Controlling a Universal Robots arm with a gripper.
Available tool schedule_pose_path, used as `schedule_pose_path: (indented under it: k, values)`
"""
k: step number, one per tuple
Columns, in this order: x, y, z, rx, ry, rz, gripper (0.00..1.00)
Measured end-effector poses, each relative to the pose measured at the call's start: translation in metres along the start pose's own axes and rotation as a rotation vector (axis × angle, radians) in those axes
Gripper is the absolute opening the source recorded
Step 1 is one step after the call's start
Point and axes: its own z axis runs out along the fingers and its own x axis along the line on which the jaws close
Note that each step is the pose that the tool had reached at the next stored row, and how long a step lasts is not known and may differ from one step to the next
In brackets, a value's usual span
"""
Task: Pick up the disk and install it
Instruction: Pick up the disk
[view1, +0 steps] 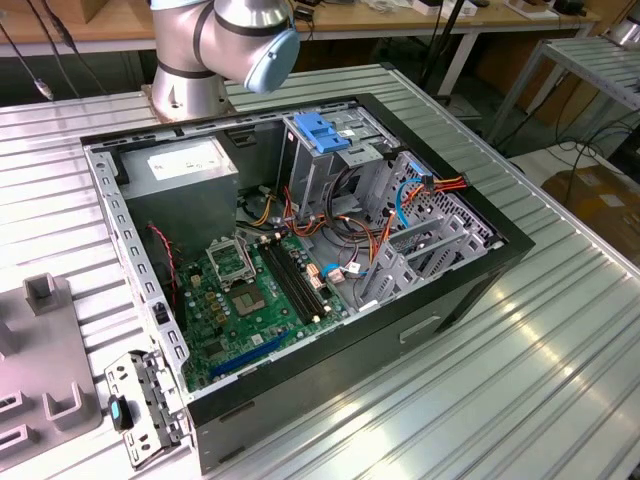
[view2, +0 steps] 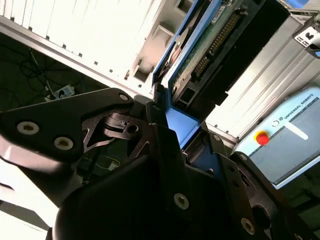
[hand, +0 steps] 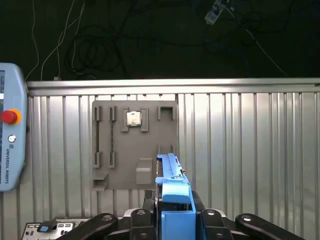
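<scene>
Over the ribbed table (hand: 250, 150), fingers (view2: 162, 131) clamp the disk (hand: 172, 177) edge-on

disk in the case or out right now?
Out. In the first wrist view the disk is clamped in the gripper, with the grey fixture plate behind it, away from the open case.

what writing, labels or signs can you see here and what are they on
control tablet: a maker's name in grey capitals along its edge, not quoted here; marks by its red button too small to read.
white sticker on the grey box: print too small to read.
disk in the gripper: no readable print.
</scene>
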Motion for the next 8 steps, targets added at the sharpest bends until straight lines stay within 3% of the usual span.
schedule_pose_path:
  k: [1,8]
  values:
    - [-0.0001,-0.0176,-0.0001,-0.0009,-0.0001,0.0,0.37]
    - [-0.0001,-0.0353,-0.0003,-0.0012,-0.0001,0.0,0.37]
